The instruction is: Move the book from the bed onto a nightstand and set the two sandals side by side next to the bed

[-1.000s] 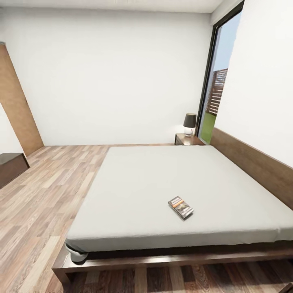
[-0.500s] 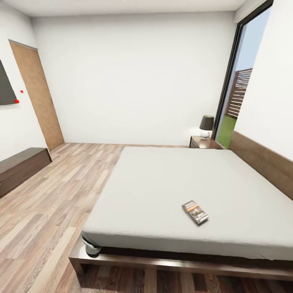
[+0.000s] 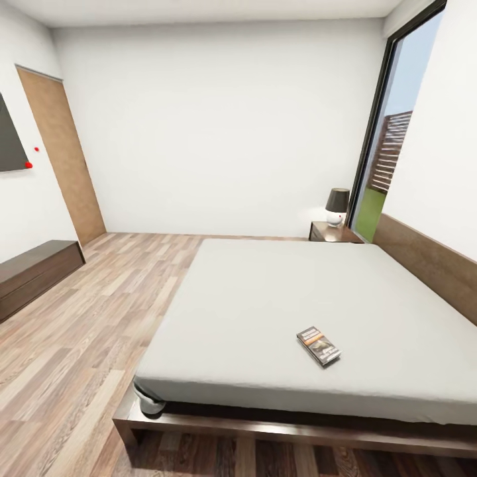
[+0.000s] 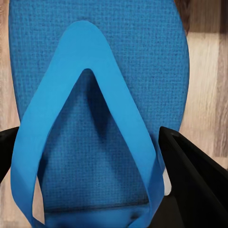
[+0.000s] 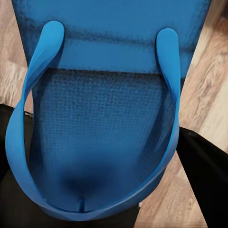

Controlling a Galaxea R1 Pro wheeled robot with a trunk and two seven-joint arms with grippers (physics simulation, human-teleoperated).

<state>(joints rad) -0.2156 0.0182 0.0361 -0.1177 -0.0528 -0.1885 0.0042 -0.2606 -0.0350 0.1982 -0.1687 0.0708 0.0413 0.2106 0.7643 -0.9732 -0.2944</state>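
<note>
Sandals, bright blue, are carried one per arm: the left tool (image 4: 102,180) grips one sandal (image 4: 99,95), the right tool (image 5: 102,180) the other sandal (image 5: 109,109), each between its fingers (for setting down together). Ahead, the book (image 3: 318,345) lies on the bed (image 3: 265,298).

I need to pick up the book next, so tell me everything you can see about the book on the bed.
The book is a thin dark paperback with an orange band across its cover. It lies flat and closed, at an angle, on the pale grey mattress of the bed, near the foot edge. Nothing else touches it.
</note>
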